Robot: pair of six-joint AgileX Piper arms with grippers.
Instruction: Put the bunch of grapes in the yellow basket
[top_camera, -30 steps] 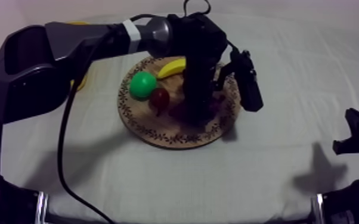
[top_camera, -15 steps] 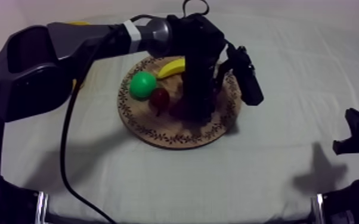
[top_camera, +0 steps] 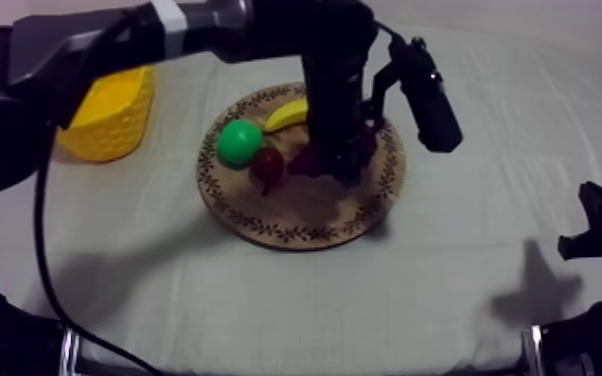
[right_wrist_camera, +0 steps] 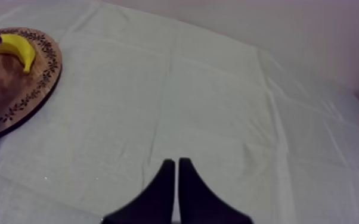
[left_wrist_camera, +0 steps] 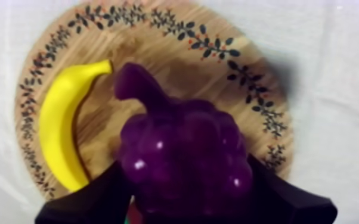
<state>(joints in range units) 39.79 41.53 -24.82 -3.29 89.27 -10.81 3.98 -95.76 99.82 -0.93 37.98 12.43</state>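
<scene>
Since a second ago my left arm has risen over the middle of the frame, taking the bunch of grapes (top_camera: 317,160) up with it, and the yellow basket (top_camera: 110,112) it was covering now stands open to view at the upper left.

Nearest, at the lower right edge, my right gripper (top_camera: 600,232) rests out of the way; its fingers (right_wrist_camera: 165,179) lie pressed together on nothing, leaving the route across the cloth (top_camera: 265,300) free.

At the centre sits the wooden board (top_camera: 295,218). A small red fruit (top_camera: 268,165) and a green fruit (top_camera: 239,142) lie on its left half, and a banana (top_camera: 287,115) lies along its far rim, all untouched.

My left gripper (top_camera: 340,165) points straight down over the board's right half. In the left wrist view its jaws pinch the grapes from both sides below the stem, which gives a broad, steady hold. The grapes look clear of the wood, probably high enough to pass over the other fruit.

The basket stands well apart from the board, mouth up, so a carry toward the upper left and a release above it remain.
</scene>
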